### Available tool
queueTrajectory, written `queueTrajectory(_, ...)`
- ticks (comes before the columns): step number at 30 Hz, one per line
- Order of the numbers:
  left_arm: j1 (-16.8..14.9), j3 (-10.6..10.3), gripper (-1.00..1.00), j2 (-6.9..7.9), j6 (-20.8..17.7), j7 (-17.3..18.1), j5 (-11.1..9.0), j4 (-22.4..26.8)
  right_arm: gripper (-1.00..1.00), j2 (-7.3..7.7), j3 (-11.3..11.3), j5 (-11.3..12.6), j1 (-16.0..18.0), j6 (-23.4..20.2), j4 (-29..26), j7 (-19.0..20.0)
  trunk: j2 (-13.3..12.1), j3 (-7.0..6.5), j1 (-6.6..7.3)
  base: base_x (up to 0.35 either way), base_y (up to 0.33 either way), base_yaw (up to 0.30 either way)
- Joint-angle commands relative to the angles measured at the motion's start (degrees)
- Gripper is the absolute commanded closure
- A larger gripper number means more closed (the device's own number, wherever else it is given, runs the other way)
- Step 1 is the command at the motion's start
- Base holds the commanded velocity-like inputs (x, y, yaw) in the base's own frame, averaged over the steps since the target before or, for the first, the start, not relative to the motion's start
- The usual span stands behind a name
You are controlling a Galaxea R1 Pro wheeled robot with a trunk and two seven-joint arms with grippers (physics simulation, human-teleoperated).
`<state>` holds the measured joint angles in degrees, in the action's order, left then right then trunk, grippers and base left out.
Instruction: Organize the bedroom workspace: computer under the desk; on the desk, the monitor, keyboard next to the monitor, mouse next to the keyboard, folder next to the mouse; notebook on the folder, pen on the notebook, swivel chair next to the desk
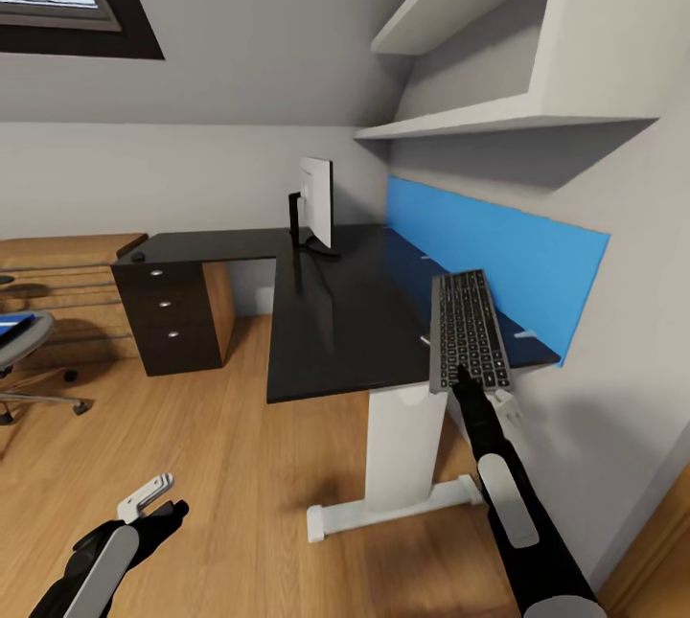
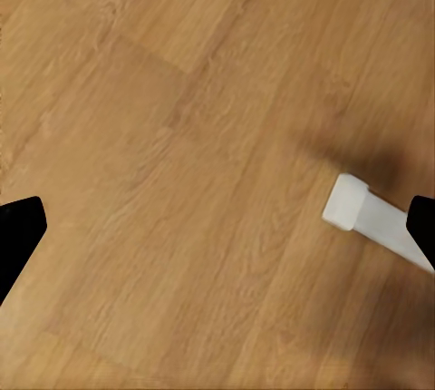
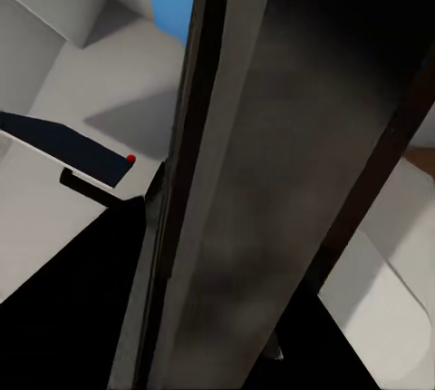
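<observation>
One item looks settled: the monitor (image 1: 316,201) stands on the bench (image 1: 335,311). The right gripper (image 1: 470,378) is clamped on the near end of the keyboard (image 1: 469,328), which is at the bench's front right corner, well apart from the monitor. The left gripper (image 1: 153,503) hangs spread and empty above the floor (image 2: 181,136). The swivel chair (image 1: 24,350) sits well apart from the bench with a blue item on it, probably the folder, so most steps remain.
</observation>
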<state>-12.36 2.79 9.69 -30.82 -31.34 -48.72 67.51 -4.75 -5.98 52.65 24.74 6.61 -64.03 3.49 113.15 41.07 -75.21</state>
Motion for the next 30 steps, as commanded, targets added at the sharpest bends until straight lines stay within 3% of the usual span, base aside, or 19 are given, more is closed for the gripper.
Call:
queueTrajectory(1,-0.03,0.0,-1.0,0.01,-0.09,-0.47,-0.59,0.08,1.0,-0.07,0.04,0.66,-0.16,0.08,-0.18,0.45,-0.39,-0.12,0.23,0.0,0.0,0.0)
queueTrajectory(5,-0.03,-0.15,-1.0,-0.09,0.06,-0.52,-0.57,0.08,1.0,-0.15,3.19,0.68,-1.17,0.07,-0.92,3.11,-1.99,-0.84,1.11,0.0,0.0,0.0)
queueTrajectory(10,-0.03,-1.51,-1.0,-0.12,0.2,-0.61,-0.56,0.08,1.0,-0.24,5.53,0.7,-1.96,0.12,-0.98,4.47,-4.0,-1.74,2.21,0.0,0.0,0.0)
queueTrajectory(12,-0.03,-1.95,-1.0,-0.11,0.27,-0.64,-0.52,0.08,1.0,-0.25,7.71,0.74,-2.12,0.14,-0.88,4.72,-4.8,-2.1,2.65,0.0,0.0,0.0)
queueTrajectory(30,-0.03,-2.26,-1.0,-0.04,0.32,-0.57,-0.5,0.08,1.0,-1.19,12.65,0.69,-2.38,0.08,-0.5,4.83,-12.02,-5.33,6.6,0.0,0.0,0.0)
